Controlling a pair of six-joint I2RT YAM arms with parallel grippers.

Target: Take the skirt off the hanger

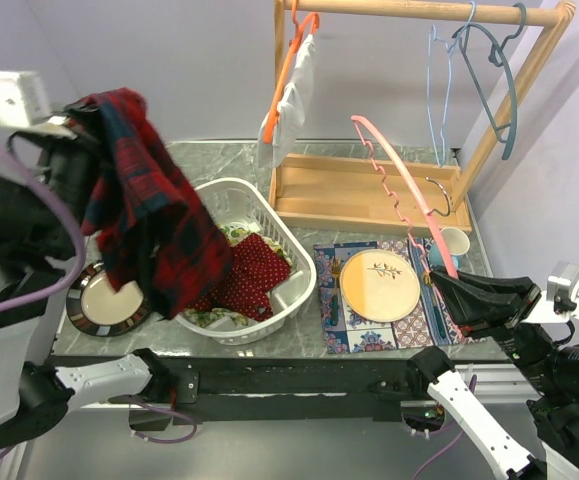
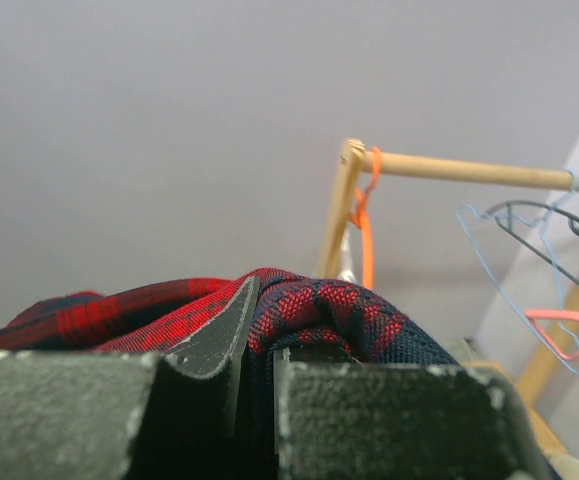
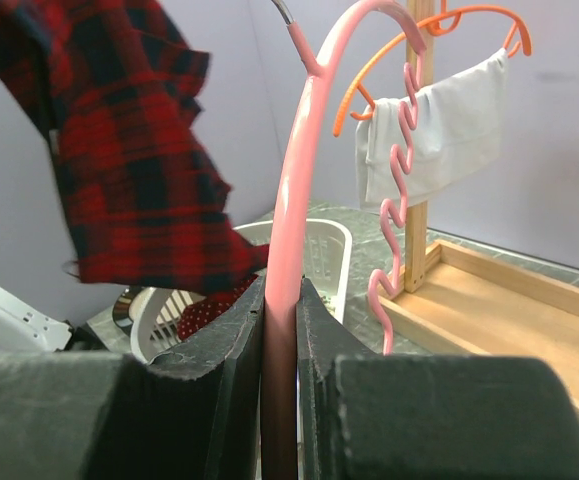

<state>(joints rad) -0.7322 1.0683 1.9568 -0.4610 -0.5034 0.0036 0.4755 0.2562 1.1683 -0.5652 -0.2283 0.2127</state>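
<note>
One pink hanger (image 3: 284, 230), one orange hanger (image 2: 366, 240), two blue hangers (image 1: 509, 125), two plates (image 1: 379, 285), one skirt (image 1: 149, 200), one basket (image 1: 229, 185), one cup (image 1: 456, 243)

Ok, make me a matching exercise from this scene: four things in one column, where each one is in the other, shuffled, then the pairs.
Things
1. tartan skirt
2. pink hanger
3. orange hanger
4. red dotted garment

Places
A. hooked on the wooden rail, carrying a white cloth
B. lying in the white laundry basket
C. clamped in the left gripper, hanging in the air
D. clamped in the right gripper, bare

Pairs: 1-C, 2-D, 3-A, 4-B
</note>
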